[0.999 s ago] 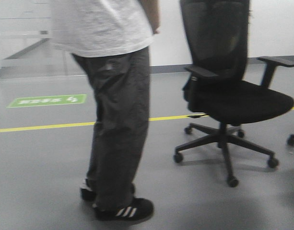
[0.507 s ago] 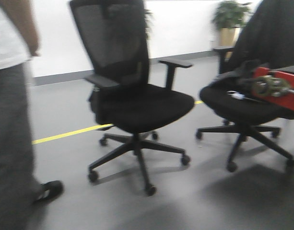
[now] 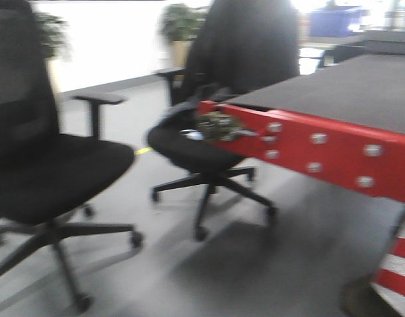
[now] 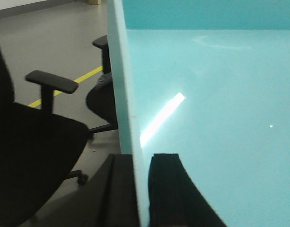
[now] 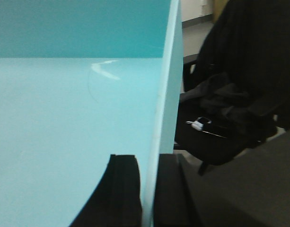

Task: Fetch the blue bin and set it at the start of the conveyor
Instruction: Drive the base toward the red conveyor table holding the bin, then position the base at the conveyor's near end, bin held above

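The blue bin (image 4: 211, 104) is a light cyan tub that fills most of the left wrist view and of the right wrist view (image 5: 64, 123). My left gripper (image 4: 141, 189) is shut on its left wall, one finger inside and one outside. My right gripper (image 5: 147, 189) is shut on its right wall the same way. The bin is carried above the floor. The conveyor start (image 3: 308, 142) shows at the right of the front view: a dark grey belt (image 3: 347, 89) edged by a red frame with silver bolts. Neither gripper nor the bin shows in the front view.
A black office chair (image 3: 43, 178) stands at the left, also seen in the left wrist view (image 4: 26, 156). A second chair (image 3: 215, 119) draped with dark clothing stands against the conveyor's end. A red-and-white striped base (image 3: 394, 264) is below the frame. A dark blue bin (image 3: 334, 20) sits far back.
The front view has swung to the right: the standing person has left the view, the chairs have slid left, and the red conveyor frame has come in large at the right.
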{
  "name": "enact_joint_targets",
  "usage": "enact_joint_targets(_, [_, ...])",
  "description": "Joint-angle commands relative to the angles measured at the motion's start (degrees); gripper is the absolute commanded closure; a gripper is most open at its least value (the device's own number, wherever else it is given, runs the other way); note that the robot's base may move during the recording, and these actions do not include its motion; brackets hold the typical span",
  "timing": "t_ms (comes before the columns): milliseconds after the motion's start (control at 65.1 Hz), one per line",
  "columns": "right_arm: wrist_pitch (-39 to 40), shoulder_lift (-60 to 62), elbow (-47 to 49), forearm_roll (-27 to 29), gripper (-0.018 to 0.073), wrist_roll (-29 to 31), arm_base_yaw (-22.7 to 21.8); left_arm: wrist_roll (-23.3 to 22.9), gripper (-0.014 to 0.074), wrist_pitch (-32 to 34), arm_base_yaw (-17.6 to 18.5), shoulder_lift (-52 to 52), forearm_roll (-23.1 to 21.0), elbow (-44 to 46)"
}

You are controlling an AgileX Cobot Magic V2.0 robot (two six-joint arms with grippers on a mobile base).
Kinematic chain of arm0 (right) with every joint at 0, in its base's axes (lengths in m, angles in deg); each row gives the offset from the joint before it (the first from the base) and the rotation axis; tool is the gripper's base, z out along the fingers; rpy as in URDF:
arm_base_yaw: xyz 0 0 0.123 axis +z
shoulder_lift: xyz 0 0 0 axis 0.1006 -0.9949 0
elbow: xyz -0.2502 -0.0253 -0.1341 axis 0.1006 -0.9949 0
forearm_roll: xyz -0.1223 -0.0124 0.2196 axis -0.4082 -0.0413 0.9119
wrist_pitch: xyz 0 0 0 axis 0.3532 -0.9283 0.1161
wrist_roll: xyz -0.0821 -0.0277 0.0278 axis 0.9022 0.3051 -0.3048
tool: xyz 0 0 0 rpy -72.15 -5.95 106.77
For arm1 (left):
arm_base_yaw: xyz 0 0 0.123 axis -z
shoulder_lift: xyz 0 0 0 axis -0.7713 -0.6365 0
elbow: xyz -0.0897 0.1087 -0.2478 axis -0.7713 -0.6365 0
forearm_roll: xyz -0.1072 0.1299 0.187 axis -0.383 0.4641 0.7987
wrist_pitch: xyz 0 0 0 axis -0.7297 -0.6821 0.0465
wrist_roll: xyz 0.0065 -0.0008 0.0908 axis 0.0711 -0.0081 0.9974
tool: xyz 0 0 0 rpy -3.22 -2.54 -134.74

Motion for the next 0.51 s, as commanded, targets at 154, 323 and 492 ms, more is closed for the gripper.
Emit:
enact_joint_targets(154, [5.4,0.7,0.4,0.1,0.0711,1.0,0.0,0.6,0.0708,1.6,0.3,1.0,-1.8,0.6])
enact_joint_targets(323, [5.4,0.7,0.4,0.1,0.0711,1.0,0.0,0.6,0.0708,1.6,0.3,1.0,-1.8,0.6])
enact_joint_targets(492, [5.4,0.7,0.4,0.1,0.0711,1.0,0.0,0.6,0.0708,1.6,0.3,1.0,-1.8,0.6])
